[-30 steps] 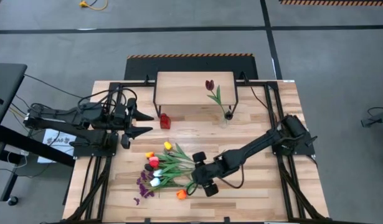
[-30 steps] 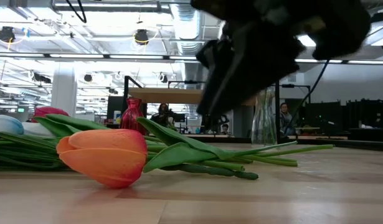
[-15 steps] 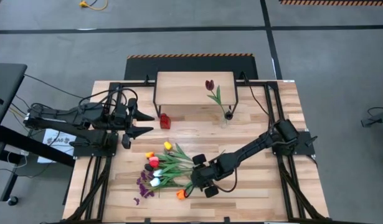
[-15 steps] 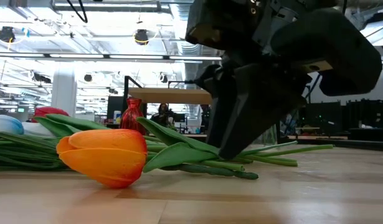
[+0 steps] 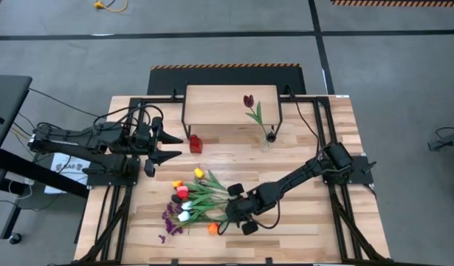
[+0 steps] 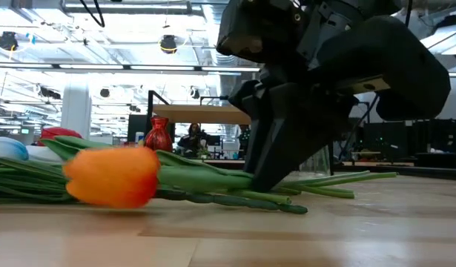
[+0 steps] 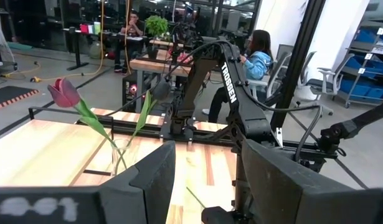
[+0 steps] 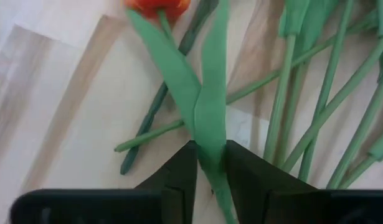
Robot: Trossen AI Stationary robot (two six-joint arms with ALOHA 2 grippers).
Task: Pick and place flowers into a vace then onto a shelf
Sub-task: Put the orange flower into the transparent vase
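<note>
The bench point(image 5: 308, 236) lay bare near its front right corner and between the two arms. The flowers point(image 5: 193, 201) sprawled across the front left, with the right gripper point(image 5: 228, 215) down among their stems. At the back, the shelf point(image 5: 230, 100), a red vase point(image 5: 195, 143) and a glass vase point(image 5: 269, 140) crowded the way.

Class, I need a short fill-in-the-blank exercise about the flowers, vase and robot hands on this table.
1. The right hand is closed on the stem of the ____ tulip.
2. The dark maroon tulip stands in a clear ____ beside the shelf.
3. The left hand waits, fingers apart, near a small ____ vase.

Missing words: orange; vase; red
</note>
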